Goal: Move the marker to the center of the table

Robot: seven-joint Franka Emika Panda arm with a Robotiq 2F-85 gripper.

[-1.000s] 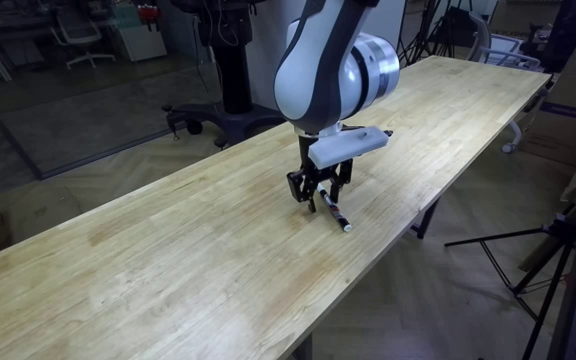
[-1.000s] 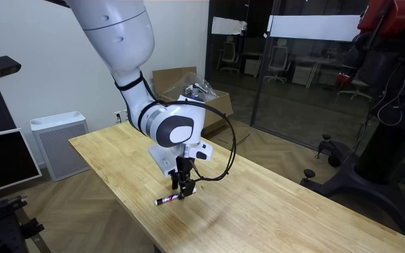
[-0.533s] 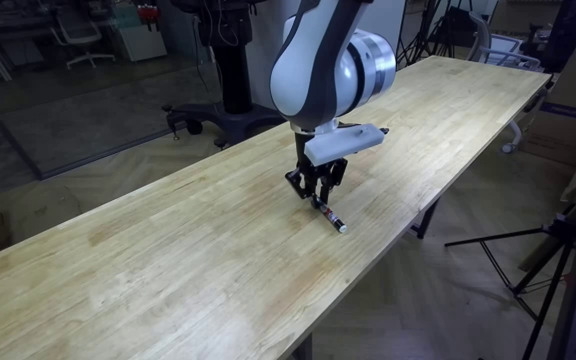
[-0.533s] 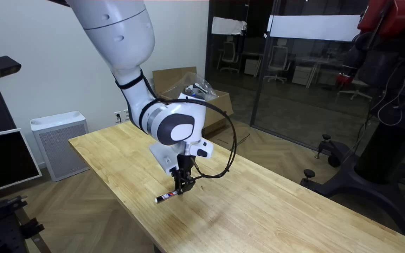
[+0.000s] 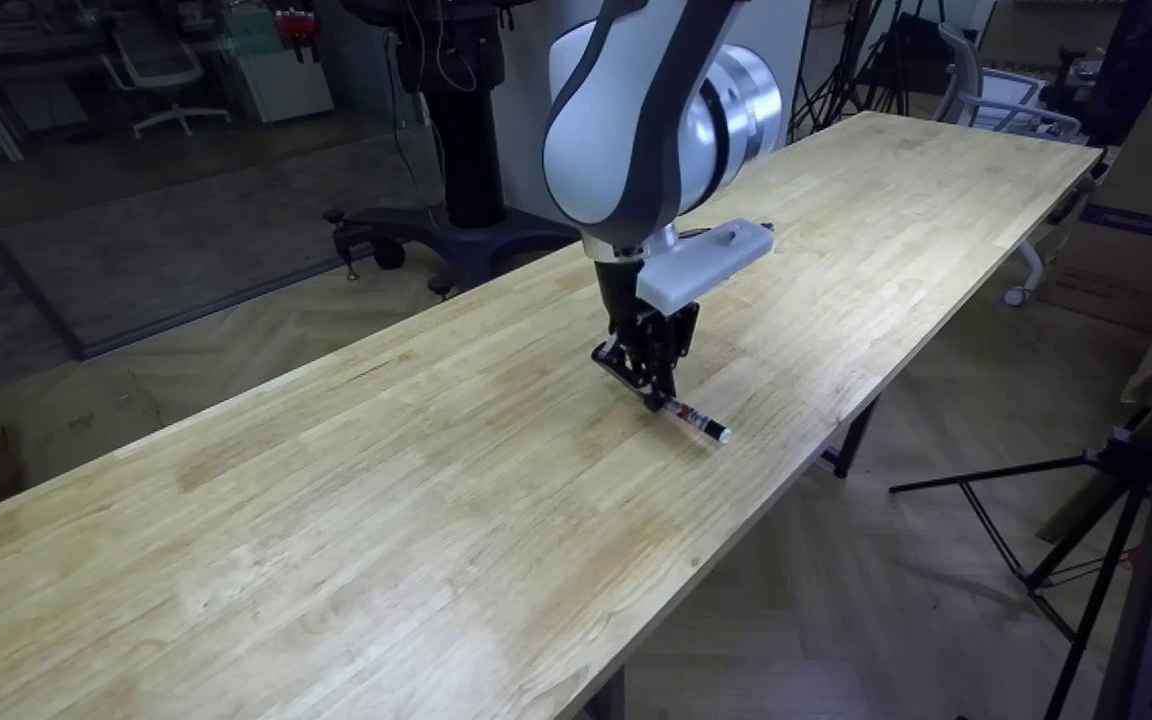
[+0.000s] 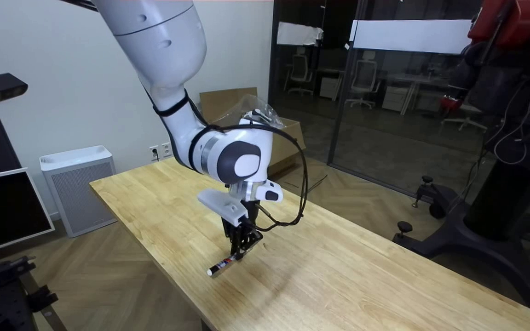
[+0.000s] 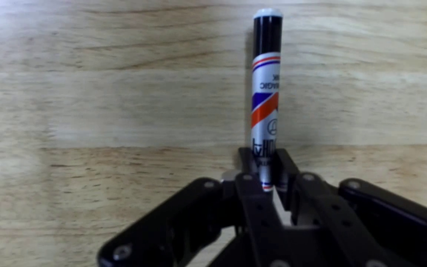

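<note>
Pincer clamped on marker, off-ctr twd one long edge of counter; I'd call grasp done. Next: carry to midpt btwn edges, set down.

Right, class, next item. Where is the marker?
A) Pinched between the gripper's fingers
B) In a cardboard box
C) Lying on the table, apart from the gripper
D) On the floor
A: in the wrist view the marker sits between the fingers of the gripper, one against each side, with its black section and white end sticking out beyond them.
</note>
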